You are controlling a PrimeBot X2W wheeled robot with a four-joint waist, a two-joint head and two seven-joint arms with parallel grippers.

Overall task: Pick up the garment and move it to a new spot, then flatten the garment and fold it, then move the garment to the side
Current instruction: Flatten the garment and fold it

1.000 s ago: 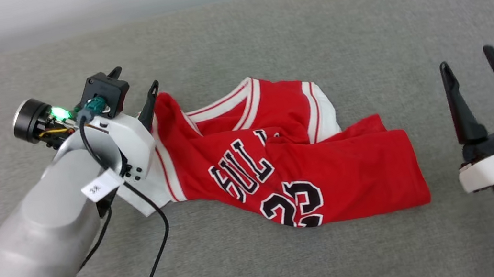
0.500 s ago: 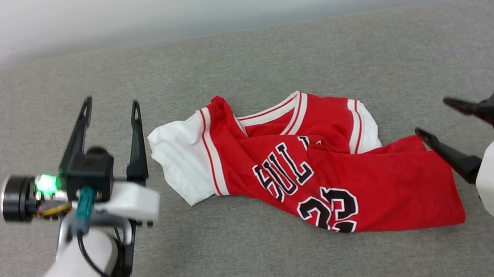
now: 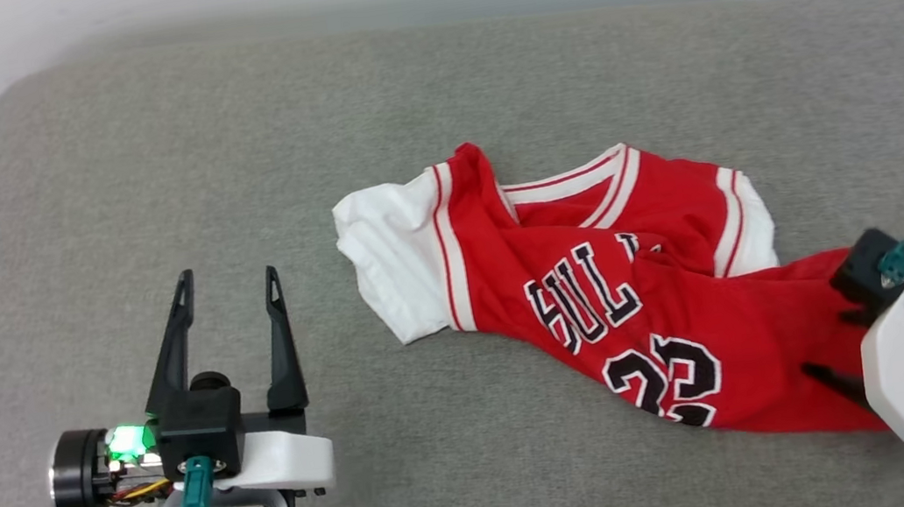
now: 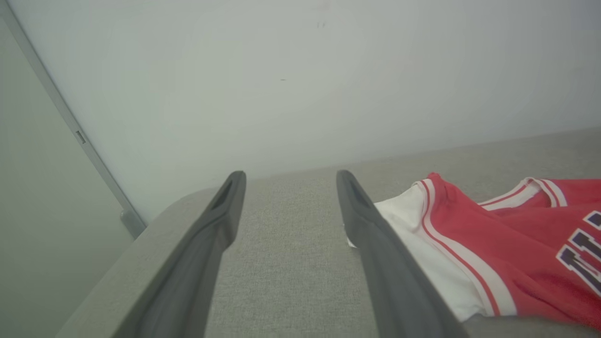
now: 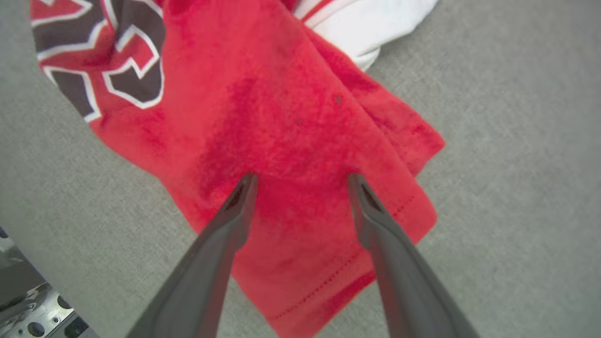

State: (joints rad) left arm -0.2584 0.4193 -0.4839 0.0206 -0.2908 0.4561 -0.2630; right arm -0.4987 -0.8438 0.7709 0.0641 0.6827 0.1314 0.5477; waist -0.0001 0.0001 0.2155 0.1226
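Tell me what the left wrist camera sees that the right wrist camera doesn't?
Left wrist view, not the right: the pale wall, the striped neck trim, and the open left gripper over bare grey cushion. Right wrist view, not the left: the black number, the stitched hem, and the open right gripper above the red cloth near it. Both: the red garment on that cushion.

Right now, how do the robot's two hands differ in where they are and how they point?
The left gripper is over bare grey cushion, apart from the shirt's white sleeve; the right gripper is over the shirt's red bottom end. The left fingers point forward toward the wall; the right fingers point down at the cloth. Both are open, holding nothing.
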